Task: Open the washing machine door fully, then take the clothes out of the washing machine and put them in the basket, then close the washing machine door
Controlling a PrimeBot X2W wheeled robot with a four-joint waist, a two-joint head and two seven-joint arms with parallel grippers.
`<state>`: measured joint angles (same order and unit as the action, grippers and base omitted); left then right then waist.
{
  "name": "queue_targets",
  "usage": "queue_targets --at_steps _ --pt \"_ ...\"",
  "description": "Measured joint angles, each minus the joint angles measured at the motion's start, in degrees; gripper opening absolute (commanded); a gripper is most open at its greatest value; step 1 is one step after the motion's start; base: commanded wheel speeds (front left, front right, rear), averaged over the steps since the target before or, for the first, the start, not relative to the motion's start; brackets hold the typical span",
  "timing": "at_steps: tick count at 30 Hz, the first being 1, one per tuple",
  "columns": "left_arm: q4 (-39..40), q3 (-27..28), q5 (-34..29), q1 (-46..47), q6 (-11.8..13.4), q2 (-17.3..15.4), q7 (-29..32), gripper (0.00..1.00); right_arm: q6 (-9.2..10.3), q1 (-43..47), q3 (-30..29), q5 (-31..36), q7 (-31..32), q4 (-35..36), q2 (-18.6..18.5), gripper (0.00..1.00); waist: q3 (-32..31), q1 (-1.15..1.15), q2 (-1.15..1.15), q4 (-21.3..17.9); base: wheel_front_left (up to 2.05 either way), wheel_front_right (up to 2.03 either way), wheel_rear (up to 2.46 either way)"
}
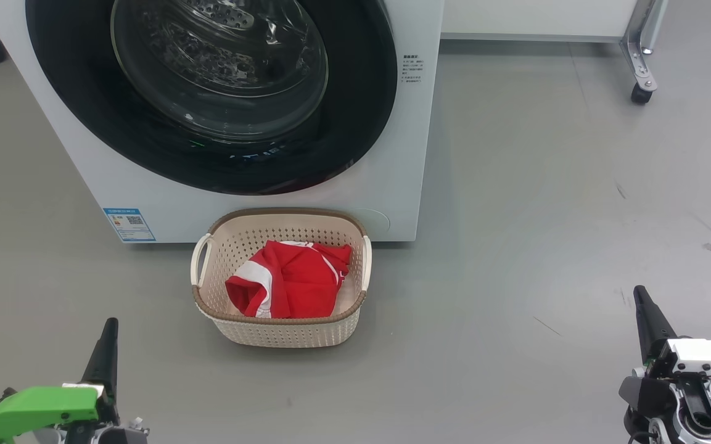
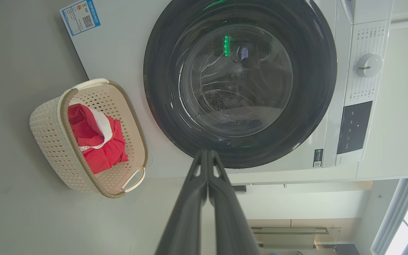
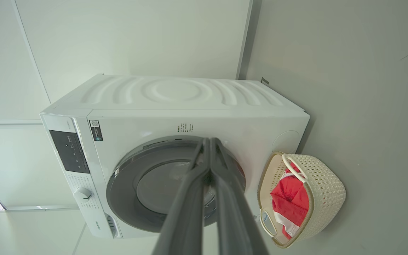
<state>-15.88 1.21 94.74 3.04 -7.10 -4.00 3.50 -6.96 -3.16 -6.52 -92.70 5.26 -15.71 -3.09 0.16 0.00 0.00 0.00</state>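
near first: the left gripper (image 1: 107, 336) sits at 7 o'clock in the head view, and the right gripper (image 1: 645, 311) at 4 o'clock. both pincers are closed tight, finger on finger, and they hold nothing.

a bit farther, just below the middle, the basket (image 1: 207, 308) stands on the grey floor (image 1: 515, 246). the red clothes (image 1: 290, 280) with white stripes lie in a soft heap inside it. the basket is well apart from both grippers and just in front of the washing machine (image 1: 71, 142).

farthest, at 12 o'clock, the washing machine door (image 1: 361, 123) looks shut. its black rim lies flat on the white front. through the glass i see the steel drum, and no clothes that i can make out. a blue label sticker (image 1: 128, 224) is at 10 o'clock from the basket.

i think the job is at its last step, closing the door. to do it well, check that the black rim is flat all the way round, with no gap. if it has not clicked in, push with closed fingers on the rim, not on the glass. go slow, and keep both arms away from the basket so it does not tip.
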Motion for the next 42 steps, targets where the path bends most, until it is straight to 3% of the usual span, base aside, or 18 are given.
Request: queue_targets --at_steps 42 --pt "-0.09 0.20 -0.01 0.05 0.00 0.01 0.04 0.00 0.00 -0.01 -0.10 0.00 0.05 0.00 0.09 0.00 0.00 0.00 0.00 0.00 0.00 0.00 0.00"
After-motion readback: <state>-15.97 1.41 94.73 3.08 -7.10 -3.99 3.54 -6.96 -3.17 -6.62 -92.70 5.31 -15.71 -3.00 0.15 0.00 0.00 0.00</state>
